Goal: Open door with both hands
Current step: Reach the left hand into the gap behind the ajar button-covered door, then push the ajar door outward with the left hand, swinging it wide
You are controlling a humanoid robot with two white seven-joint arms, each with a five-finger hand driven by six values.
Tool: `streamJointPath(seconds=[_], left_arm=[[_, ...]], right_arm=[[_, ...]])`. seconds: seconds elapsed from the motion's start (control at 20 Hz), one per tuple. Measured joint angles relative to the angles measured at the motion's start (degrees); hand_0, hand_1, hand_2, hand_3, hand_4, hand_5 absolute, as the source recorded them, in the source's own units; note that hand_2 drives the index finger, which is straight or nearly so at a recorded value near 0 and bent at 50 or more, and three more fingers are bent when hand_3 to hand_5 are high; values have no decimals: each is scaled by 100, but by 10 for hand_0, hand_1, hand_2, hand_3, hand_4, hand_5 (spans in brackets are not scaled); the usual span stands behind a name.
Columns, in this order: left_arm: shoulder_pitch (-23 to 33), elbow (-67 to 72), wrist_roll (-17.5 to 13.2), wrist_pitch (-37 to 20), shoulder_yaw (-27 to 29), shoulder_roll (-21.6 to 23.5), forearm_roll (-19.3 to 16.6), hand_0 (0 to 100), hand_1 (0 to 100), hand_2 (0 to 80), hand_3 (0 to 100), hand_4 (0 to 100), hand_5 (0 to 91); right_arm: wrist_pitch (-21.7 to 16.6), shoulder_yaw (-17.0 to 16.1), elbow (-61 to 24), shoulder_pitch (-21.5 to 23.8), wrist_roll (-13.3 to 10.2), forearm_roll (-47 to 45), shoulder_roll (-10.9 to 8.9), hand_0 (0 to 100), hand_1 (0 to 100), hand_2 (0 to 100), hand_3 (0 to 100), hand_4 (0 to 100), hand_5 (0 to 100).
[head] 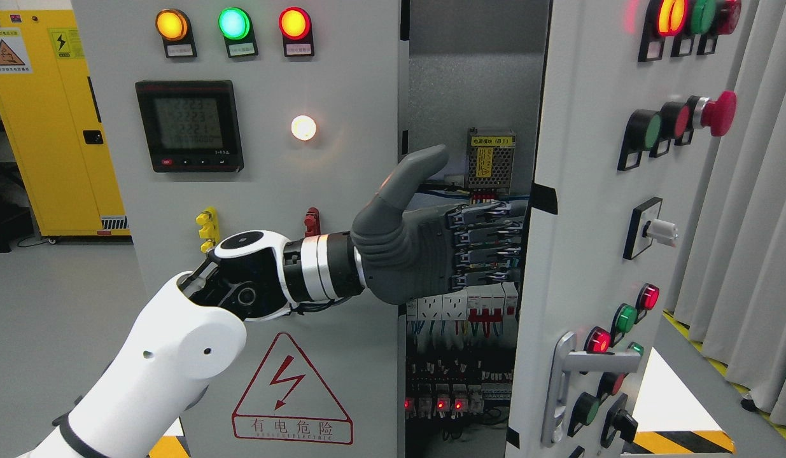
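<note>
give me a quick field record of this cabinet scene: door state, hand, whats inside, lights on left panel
right door: right door swung partly open, a gap showing the interior
left hand: left hand reaches into the gap, fingers extended against the door's inner edge, thumb up
right hand: not in view
interior: power supply up top, wiring and breakers below
left panel lights: yellow lamp, green lamp, red lamp, all lit
door handle: silver handle on the open door
</note>
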Motion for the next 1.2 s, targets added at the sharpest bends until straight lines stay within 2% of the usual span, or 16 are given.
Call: streamJointPath(seconds=[0.4,0.75,0.85,1.2], left_arm=[[-107,230,26,87,-71,-477,19,0,0,0,0,0,0],[-41,5,11,108,-109,-690,-7,0,0,0,0,0,0],[-16,-116,199,108,-115,-724,-18,0,0,0,0,0,0],[53,-538,1274,115,-137,-820,-65,0,0,0,0,0,0]], right_arm=[[0,0,0,0,0,0,0,260,0,0,0,0,0],[0,0,0,0,0,0,0,261,0,0,0,0,0],[0,0,0,0,0,0,0,260,0,0,0,0,0],[0,0,0,0,0,0,0,260,0,0,0,0,0]])
